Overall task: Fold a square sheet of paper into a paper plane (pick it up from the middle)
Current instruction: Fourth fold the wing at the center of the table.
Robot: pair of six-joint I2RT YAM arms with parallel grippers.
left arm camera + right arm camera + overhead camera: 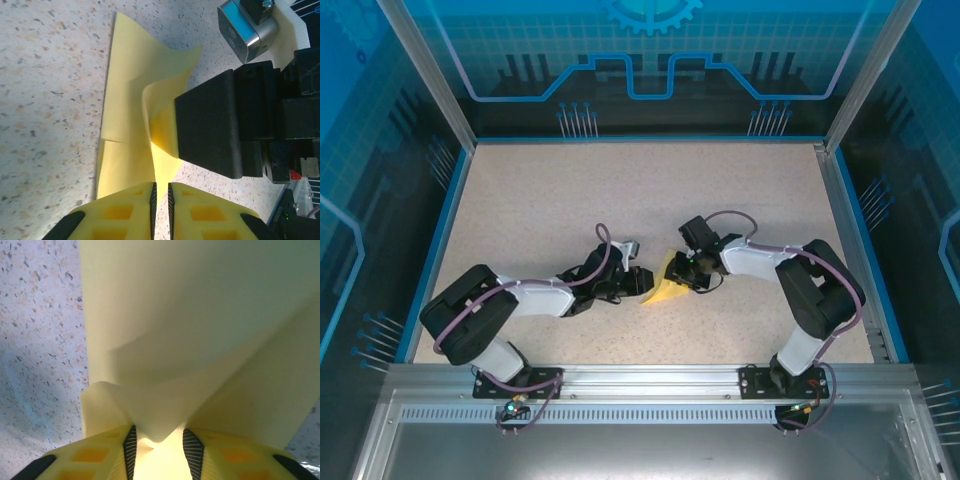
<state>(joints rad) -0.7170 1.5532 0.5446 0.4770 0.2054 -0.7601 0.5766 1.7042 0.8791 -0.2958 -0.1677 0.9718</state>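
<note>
The square sheet of paper [665,288] lies partly folded and crumpled at the middle of the table, between the two grippers. In the left wrist view the paper [127,100] has creased layers, and one raised flap curls up. My left gripper [161,200] is at its near corner, jaws a narrow slit apart, and the paper's tip just reaches the slit. The right gripper's black finger [210,130] presses in from the right. My right gripper [159,450] stands open, with a bulging fold of the paper [200,315] between its pads. From above, the left gripper [640,280] and right gripper [686,272] flank the sheet.
The speckled table [570,190] is bordered by a blue rim [450,220] and clear enclosure walls on the left, right and far sides. An aluminium rail [640,375] with both arm bases runs along the near edge.
</note>
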